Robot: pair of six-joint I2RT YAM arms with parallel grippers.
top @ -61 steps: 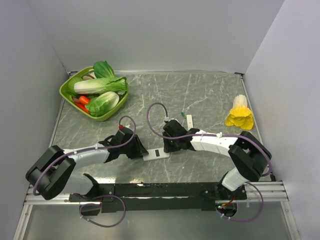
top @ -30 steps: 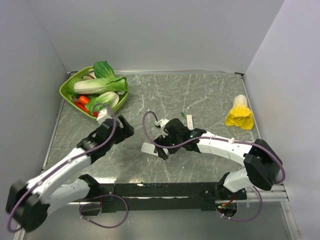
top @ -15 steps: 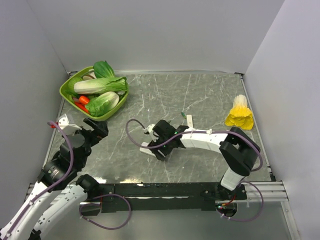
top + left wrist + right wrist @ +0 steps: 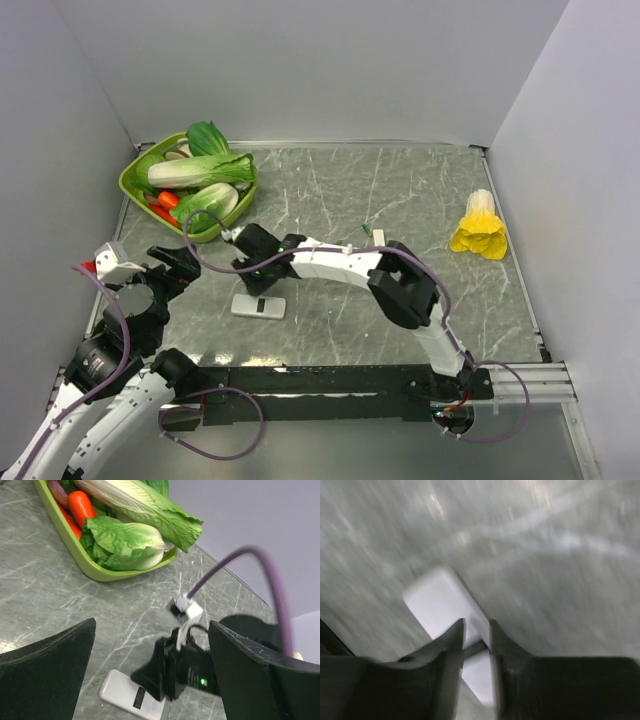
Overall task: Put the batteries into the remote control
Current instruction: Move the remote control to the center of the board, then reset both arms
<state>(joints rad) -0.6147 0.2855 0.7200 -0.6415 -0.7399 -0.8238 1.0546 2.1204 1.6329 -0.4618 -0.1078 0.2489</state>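
Probably light, stiff and slick, the remote control (image 4: 437,605) is lying just below our right gripper (image 4: 476,625), jaws near-shut and empty; we are favouring its long edges; left gripper (image 4: 152,625) is gaping.

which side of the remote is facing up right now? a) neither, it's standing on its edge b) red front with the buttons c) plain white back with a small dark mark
c: the remote control lies flat on the table, and both the top view and the left wrist view show a plain white face with one small dark mark, no red and no buttons.
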